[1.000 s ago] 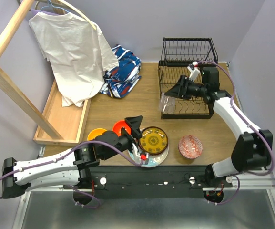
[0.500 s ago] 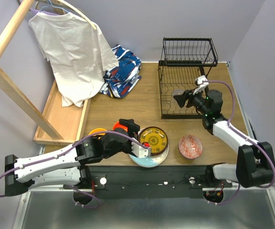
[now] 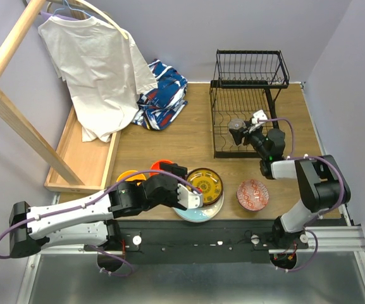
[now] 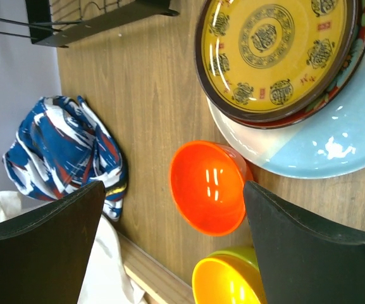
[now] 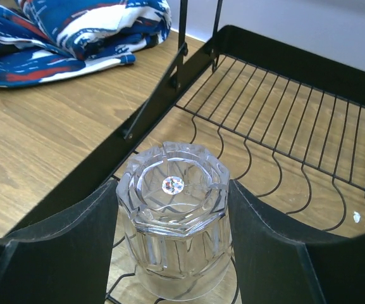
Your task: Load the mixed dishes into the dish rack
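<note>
Right gripper (image 5: 173,187): fingers sit on both sides of the glass (image 5: 173,234) and look pressed against it, so we read it as clamped. The glass is upside down between the pads, with its rim on the wires of the rack (image 5: 150,107) bottom tier, near the front rail. Past the tips there's open slotted wire. Off the left finger, outside the rack, lies a blue patterned cloth (image 5: 74,38). We judge this as the end of the glass placement. Next: open the jaws just enough and back straight out, since a glass on wires can tip if a pad drags. Left gripper (image 4: 173,190): fingers wide apart, holding nothing, hovering over the orange bowl (image 4: 207,187), which shows between them on the table (image 4: 144,95). A yellow bowl (image 4: 223,285) sits just beside it. Further out is the yellow plate (image 4: 274,54), stacked on a pale blue plate (image 4: 321,152). The bowl looks like the next pick: drop down and pinch the rim without nudging the plate stack.
</note>
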Robot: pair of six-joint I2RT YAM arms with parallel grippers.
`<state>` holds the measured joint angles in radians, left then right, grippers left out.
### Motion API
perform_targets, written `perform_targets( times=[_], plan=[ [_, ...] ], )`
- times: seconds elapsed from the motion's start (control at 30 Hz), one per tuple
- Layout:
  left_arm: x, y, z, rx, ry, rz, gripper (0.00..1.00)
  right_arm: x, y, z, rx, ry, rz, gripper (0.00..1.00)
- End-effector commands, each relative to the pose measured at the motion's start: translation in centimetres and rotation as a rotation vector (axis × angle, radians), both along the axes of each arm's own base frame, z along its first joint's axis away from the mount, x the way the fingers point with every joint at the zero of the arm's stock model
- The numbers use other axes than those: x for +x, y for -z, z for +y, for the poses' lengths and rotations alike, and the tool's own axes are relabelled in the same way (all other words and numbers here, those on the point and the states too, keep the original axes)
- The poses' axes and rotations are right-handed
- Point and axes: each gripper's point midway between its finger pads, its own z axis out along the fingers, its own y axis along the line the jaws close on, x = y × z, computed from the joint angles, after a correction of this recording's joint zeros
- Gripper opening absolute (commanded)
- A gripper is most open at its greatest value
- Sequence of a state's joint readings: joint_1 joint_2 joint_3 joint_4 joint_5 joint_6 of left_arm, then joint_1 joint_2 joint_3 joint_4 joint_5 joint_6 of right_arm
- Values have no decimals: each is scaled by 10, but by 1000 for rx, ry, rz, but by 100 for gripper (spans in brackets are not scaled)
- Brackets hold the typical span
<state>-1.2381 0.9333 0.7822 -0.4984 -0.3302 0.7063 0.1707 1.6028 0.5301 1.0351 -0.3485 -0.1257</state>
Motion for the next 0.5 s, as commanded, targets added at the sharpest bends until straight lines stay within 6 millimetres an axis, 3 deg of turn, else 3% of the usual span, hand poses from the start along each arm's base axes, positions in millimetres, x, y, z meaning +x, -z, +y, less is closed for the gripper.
perform_targets(
  times=[0.0, 0.07, 0.17, 0.2, 0.27, 0.3, 0.37, 0.4, 0.43, 0.47],
  plan=[
    [0, 13, 2, -21, -39, 30, 99, 19, -28, -4, 24, 47, -139, 33],
    [-1, 16, 1, -35, -46, 43, 99, 26, -18, -7, 28, 70, -112, 36],
    [0, 17, -1, -41, -48, 38, 99, 29, -17, -8, 20, 76, -115, 53],
    [2, 15, -1, -46, -55, 28, 99, 30, -15, -8, 17, 82, -113, 69],
    [3, 14, 0, -47, -52, 18, 99, 28, -21, -12, -3, 96, -133, 79],
    [3, 15, 1, -42, -53, 13, 99, 26, -25, -12, -13, 94, -143, 100],
    [4, 12, 3, -51, -53, 1, 99, 20, -23, -16, -37, 101, -124, 100],
    [4, 12, 4, -48, -48, -8, 99, 15, -39, -18, -45, 104, -150, 100],
    [5, 12, 5, -46, -48, -16, 99, 12, -42, -20, -60, 111, -143, 100],
    [6, 8, 5, -58, -46, -30, 99, 7, -33, -23, -88, 115, -81, 100]
  ],
)
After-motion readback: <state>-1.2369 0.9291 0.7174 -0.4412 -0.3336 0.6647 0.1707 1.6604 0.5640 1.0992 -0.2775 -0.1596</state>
